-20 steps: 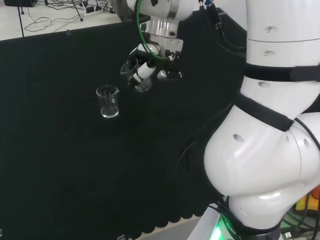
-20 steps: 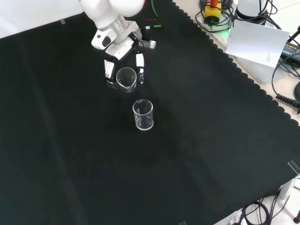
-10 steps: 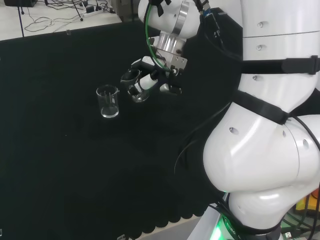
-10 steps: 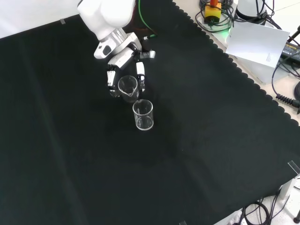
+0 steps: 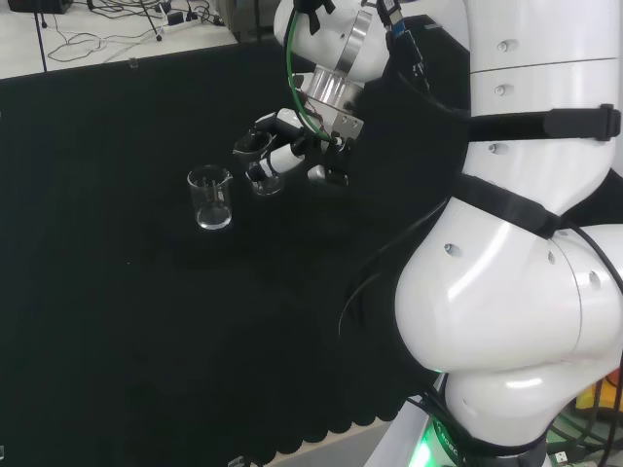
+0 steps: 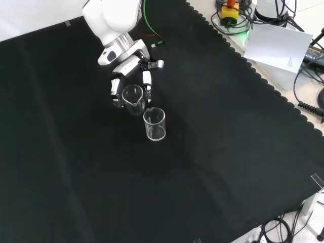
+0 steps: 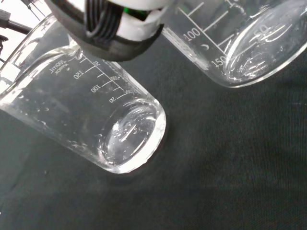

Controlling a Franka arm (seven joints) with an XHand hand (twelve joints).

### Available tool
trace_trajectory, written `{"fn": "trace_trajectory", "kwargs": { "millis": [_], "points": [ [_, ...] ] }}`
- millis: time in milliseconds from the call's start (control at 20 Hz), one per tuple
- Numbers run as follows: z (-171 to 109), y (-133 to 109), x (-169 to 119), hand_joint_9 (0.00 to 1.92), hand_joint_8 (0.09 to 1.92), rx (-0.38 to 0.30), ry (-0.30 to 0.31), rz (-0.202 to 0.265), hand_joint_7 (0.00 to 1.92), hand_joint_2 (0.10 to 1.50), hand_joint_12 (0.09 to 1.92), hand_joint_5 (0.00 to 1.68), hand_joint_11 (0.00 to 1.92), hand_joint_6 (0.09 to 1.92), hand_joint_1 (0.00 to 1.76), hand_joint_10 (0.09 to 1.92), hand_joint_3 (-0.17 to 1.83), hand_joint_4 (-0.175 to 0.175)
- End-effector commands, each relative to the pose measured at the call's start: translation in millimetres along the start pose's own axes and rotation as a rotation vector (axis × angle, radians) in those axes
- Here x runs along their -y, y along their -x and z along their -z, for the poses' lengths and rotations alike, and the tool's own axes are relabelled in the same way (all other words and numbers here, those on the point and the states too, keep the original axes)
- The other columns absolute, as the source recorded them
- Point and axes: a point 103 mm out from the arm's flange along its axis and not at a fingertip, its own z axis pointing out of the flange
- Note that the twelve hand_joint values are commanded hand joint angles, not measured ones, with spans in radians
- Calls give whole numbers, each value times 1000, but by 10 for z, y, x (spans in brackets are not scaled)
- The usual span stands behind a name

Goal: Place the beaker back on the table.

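Evidently the beaker (image 6: 133, 98) is not yet set down: it is held within the curled fingers of the hand (image 6: 129, 83), just above the black cloth (image 6: 212, 152) beside a second beaker (image 6: 154, 124); lowering and release are judged to remain

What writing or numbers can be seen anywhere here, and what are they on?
One beaker, wrist view: a white measuring scale with numerals up its wall.
Other beaker, wrist view: the same kind of scale with numerals.
White card beyond the cloth, front view: a small mark, too small to read.
No other text can be made out.
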Motion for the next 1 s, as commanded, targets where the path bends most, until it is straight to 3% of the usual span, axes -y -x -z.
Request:
{"fn": "trace_trajectory", "kwargs": {
  "millis": [50,1000],
  "points": [
    [6,86,-49,1474,762,-2,-6,-14,1223,1055,826,1138,986,794,1416,153,-175,-134],
    [-43,315,-89,1489,775,-14,40,-35,1227,1060,809,1128,991,862,1414,87,-175,-137]
  ]
}}
